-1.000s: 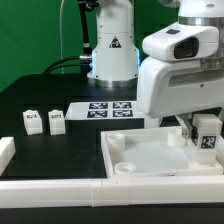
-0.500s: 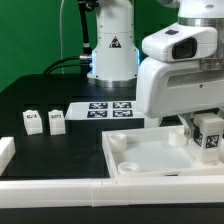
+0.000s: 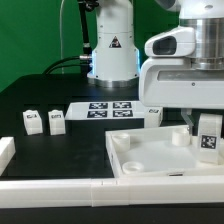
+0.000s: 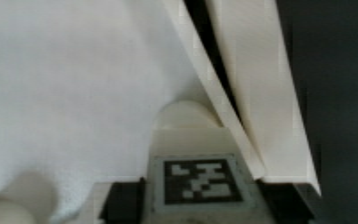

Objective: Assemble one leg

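Note:
My gripper is shut on a leg, a small white block with a black-and-white tag on its face. It holds the leg upright over the near right corner of the large white tray-like part. In the wrist view the leg sits between the two dark fingers, with the tray's white floor and rim below. Two more legs stand on the black table at the exterior view's left. Another leg shows behind the tray.
The marker board lies flat behind the tray. A white rail runs along the front edge, with a white block at its left end. The arm's base stands at the back.
The gripper with the leg has shifted a little to the exterior view's right, uncovering another leg behind the tray. The tray has shifted slightly right too.

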